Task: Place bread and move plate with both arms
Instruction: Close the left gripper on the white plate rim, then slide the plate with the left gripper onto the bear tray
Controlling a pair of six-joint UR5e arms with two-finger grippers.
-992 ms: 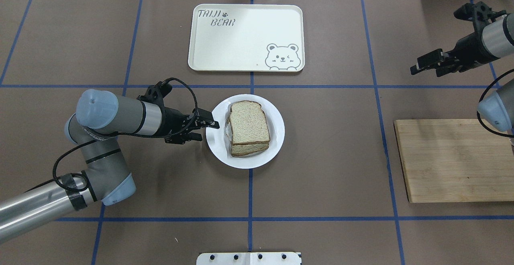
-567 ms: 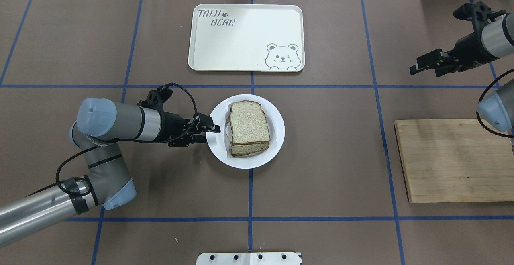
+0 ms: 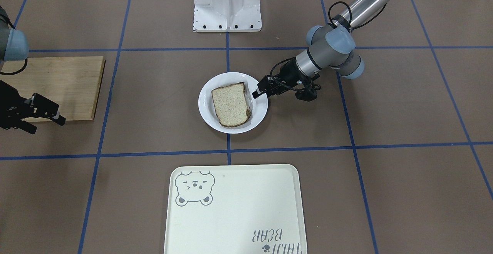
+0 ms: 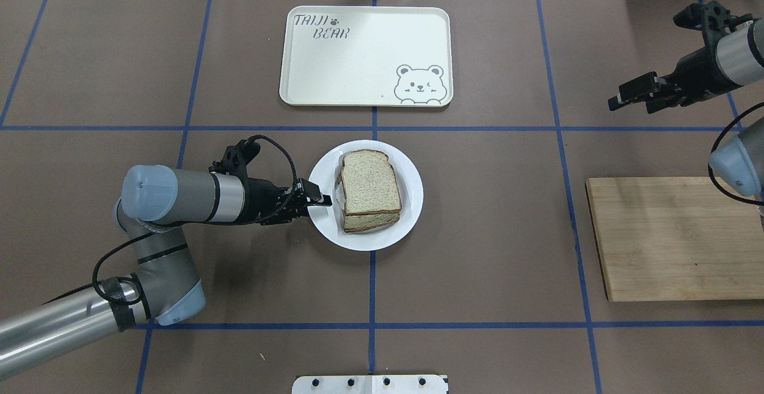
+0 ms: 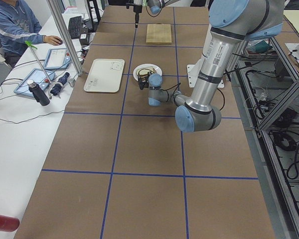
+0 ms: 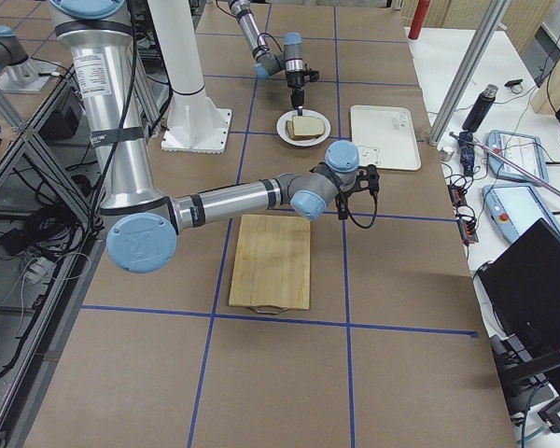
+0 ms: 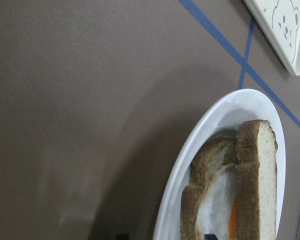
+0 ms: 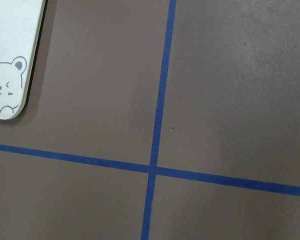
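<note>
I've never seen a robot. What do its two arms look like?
Both the left arm and right arm are silver-grey tubes with rounded joints capped in light blue. Each ends in a small black two-finger piece: the left tool and the right tool. A black cable loops beside the left wrist, and black tape bands that arm.
</note>
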